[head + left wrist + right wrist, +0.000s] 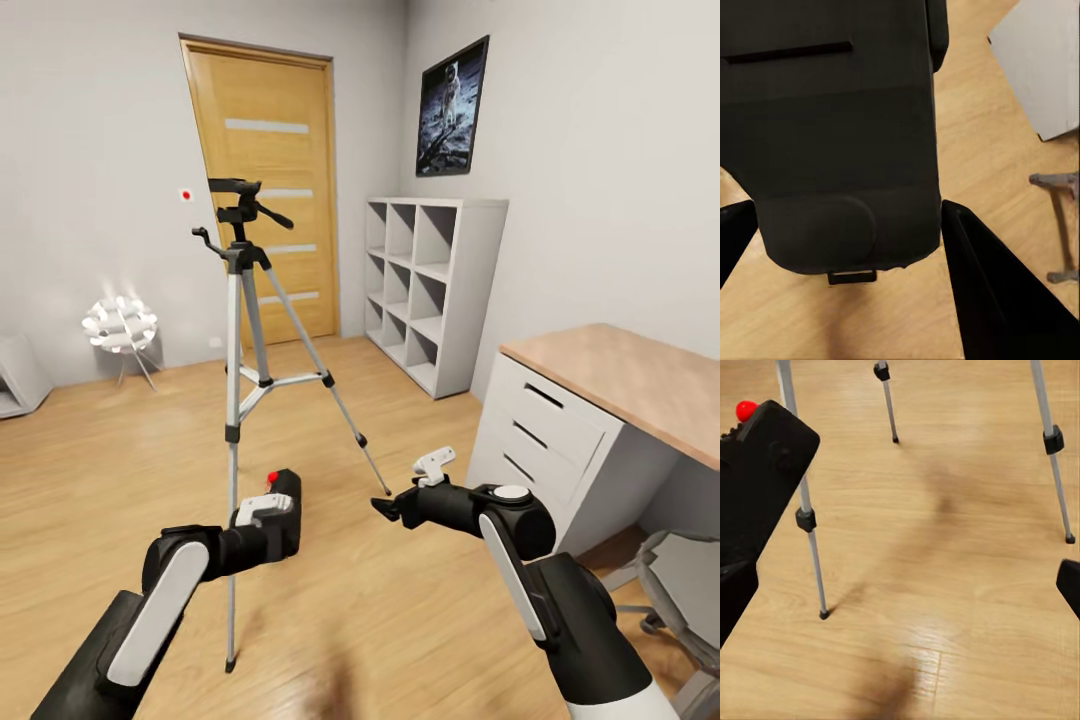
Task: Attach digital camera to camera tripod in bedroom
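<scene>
The camera tripod (240, 330) stands upright on the wood floor in the middle of the bedroom, its black head and pan handle (240, 212) in front of the wooden door. My left gripper (278, 528) is shut on the digital camera (288, 498), low beside the tripod's near leg, red button up. In the left wrist view the camera's black body (832, 135) sits between both fingers (997, 292). My right gripper (386, 511) hangs open to the camera's right, holding nothing. The right wrist view shows the camera (765, 472), the tripod legs (804, 510) and both fingertips (1069, 585).
A white cube shelf (430, 290) stands against the right wall past the tripod. A desk with white drawers (560, 430) and an office chair (670, 600) are close at the right. A white floor lamp (120, 325) sits at the far left. Open floor surrounds the tripod.
</scene>
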Tool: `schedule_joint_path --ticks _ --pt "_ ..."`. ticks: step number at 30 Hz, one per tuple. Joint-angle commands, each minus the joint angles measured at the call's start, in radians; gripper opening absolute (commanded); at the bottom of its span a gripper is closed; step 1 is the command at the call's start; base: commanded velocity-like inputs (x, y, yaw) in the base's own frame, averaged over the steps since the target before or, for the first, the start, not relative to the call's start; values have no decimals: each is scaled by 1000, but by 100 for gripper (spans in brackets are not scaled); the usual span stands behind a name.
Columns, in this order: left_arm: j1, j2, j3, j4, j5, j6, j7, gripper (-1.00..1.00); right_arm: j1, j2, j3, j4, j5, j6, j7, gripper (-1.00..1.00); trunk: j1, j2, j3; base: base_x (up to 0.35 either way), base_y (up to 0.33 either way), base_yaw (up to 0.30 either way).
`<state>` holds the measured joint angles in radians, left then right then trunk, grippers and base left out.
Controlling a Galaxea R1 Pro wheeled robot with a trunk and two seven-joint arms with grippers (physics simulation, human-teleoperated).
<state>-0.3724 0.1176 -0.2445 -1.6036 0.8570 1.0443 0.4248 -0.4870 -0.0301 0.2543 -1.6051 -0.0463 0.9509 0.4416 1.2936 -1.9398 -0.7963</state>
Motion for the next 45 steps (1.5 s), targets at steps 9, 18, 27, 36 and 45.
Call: schedule_joint_path --ticks 9,18,27,36,45 --pt "-161 71 6 -3 352 3 9 -100 -4 1 0 22 -6 5 -2 100 -35 63 27 0 0 0" --pt "-225 118 51 -4 476 3 12 -100 -4 -3 -2 16 -7 4 -3 100 -69 126 56 0 0 35" --pt "-228 276 60 -4 657 3 9 -100 -7 -4 -2 -6 -7 5 -1 100 -104 189 85 0 0 246" --pt "-225 294 62 -4 677 3 10 -100 -8 -4 0 -7 -7 5 0 100 -138 252 114 0 0 288" --pt "-197 330 64 -4 673 3 21 -100 -27 -3 5 -8 0 8 1 100 -173 315 142 0 0 291"
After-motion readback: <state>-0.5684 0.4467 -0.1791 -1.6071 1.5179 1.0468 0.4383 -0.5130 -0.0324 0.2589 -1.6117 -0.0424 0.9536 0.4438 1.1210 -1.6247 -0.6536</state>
